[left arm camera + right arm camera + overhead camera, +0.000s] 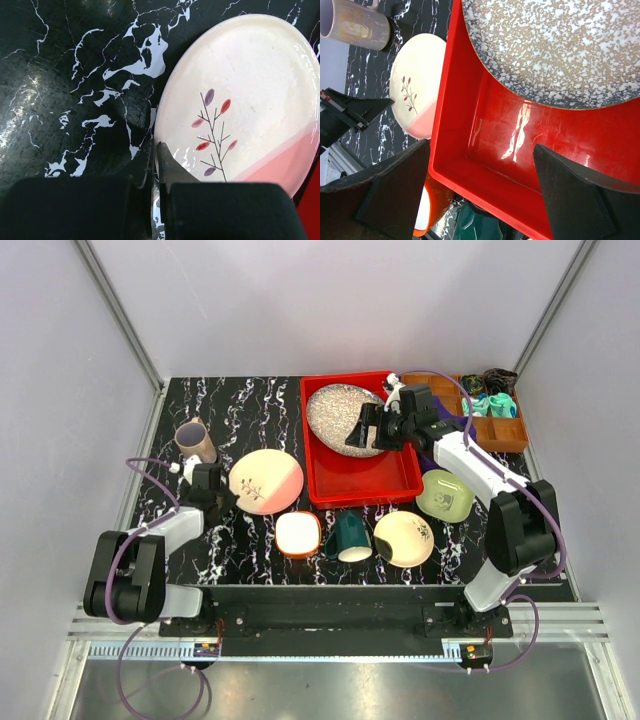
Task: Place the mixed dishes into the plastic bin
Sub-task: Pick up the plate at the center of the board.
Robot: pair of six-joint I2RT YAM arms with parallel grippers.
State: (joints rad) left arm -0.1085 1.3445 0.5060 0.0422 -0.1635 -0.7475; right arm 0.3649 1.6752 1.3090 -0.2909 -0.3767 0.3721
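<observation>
Marble table [250, 405]: brown tray [505, 435] with cloths [497, 400] beside red bin [360, 480].

Black white-veined marble tabletop [250, 400], brown compartmented tray [505, 432] at its far right corner, teal cloth [497, 403] inside.

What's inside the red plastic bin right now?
Only the speckled grey plate, toward the far end of the red bin; the near floor is bare. Whatever lies under the plate is covered, and the open right gripper hides part of its edge from above.
</observation>
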